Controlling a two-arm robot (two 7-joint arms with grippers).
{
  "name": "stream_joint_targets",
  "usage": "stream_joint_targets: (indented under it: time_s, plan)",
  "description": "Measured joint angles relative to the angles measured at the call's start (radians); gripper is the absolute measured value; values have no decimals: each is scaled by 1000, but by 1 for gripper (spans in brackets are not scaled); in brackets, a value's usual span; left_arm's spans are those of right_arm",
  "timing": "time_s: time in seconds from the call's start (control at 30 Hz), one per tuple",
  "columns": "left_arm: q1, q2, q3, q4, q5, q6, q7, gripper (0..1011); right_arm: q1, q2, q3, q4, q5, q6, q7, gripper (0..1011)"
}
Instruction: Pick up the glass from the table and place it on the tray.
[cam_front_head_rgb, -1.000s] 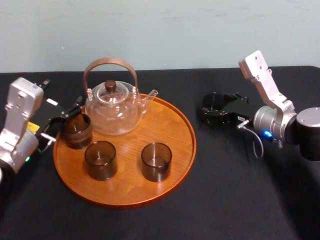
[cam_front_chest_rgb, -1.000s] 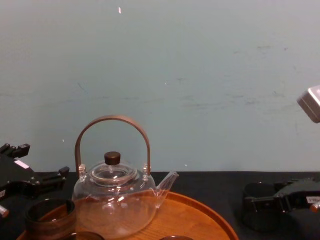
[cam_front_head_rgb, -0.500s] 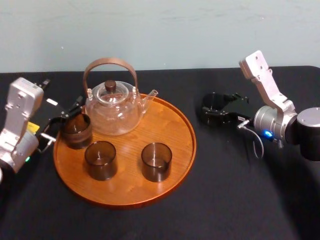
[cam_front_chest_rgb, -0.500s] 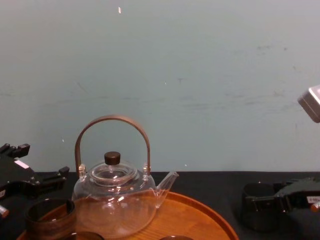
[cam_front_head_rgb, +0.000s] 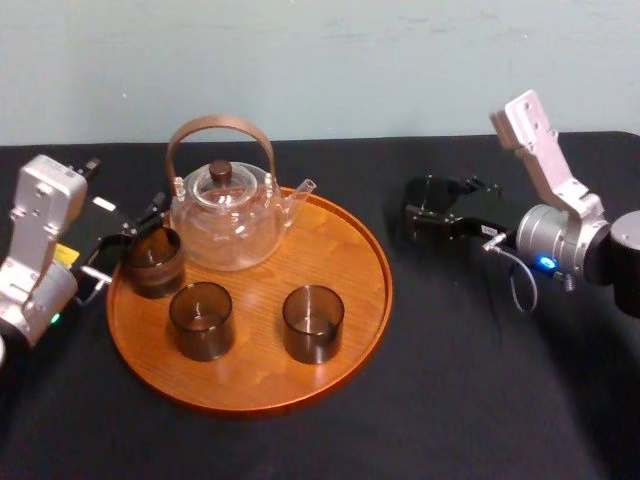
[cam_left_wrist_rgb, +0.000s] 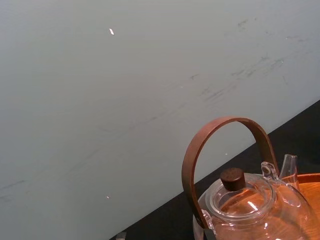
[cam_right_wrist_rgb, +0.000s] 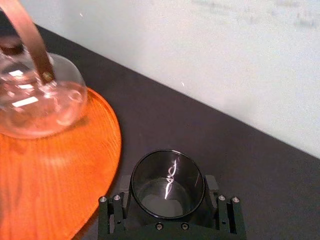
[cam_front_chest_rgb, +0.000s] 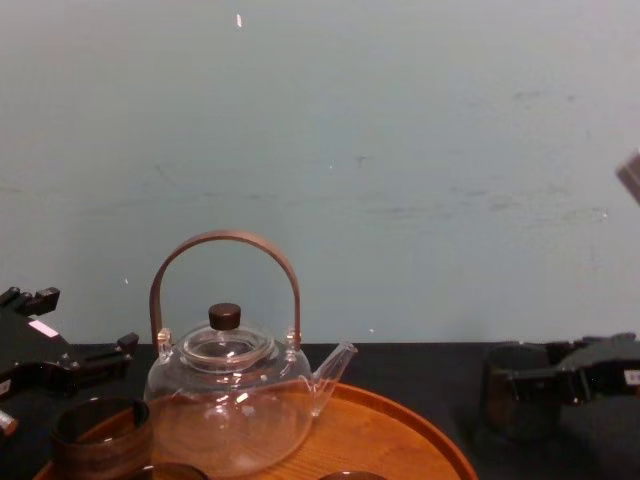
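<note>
Wooden tray (cam_front_head_rgb: 250, 405) sits near-left on black table (cam_front_head_rgb: 450, 380), far-right part bare. Just past its right rim, apart, right gripper (cam_front_head_rgb: 420, 215) clamps glass (cam_right_wrist_rgb: 167, 192). At far-left rim, left gripper (cam_front_head_rgb: 135, 238), grip empty. Farthest, teapot (cam_front_head_rgb: 225, 225).

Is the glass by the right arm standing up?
Upright: the glass has its mouth facing up, inside the right end effector.
</note>
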Motion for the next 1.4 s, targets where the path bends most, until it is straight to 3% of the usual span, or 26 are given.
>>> stream_joint_targets:
  time_s: [0.3,0.5,0.93,1.4]
  plan:
    - [0,0,0,0,0,0,0,1001,-23,45,8,-112,35,0,42,898]
    - [0,0,0,0,0,0,0,1001,-23,71,-15,-157,49,-15,79,898]
    - [0,0,0,0,0,0,0,1001,31,71,-123,-143,42,-59,154,898]
    - [0,0,0,0,0,0,0,1001,62,39,-193,-87,36,-102,164,898]
